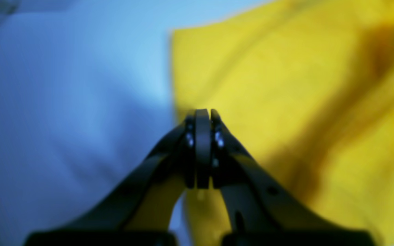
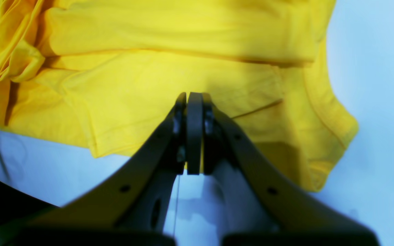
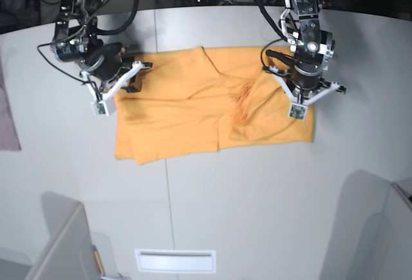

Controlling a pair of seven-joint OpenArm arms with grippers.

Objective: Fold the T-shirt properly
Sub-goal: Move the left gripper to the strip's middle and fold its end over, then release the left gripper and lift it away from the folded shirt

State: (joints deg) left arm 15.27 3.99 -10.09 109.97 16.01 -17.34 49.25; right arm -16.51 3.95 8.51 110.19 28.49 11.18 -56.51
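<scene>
Base view showed the large light-orange cotton T-shirt (image 3: 193, 106) spread, partly folded, on the grey bench (image 3: 257, 196). Both tools, left (image 3: 297, 103) and right (image 3: 109, 96), were clenched at opposite edges, empty above the cloth. Next, I'd judge, grip, lift and fold across.

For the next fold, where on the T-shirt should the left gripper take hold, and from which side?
Probably the T-shirt's free right-hand corner in the base view, approached from that outer edge. The left gripper sits shut right over it, and the edge lies flat and straight on the table.
</scene>
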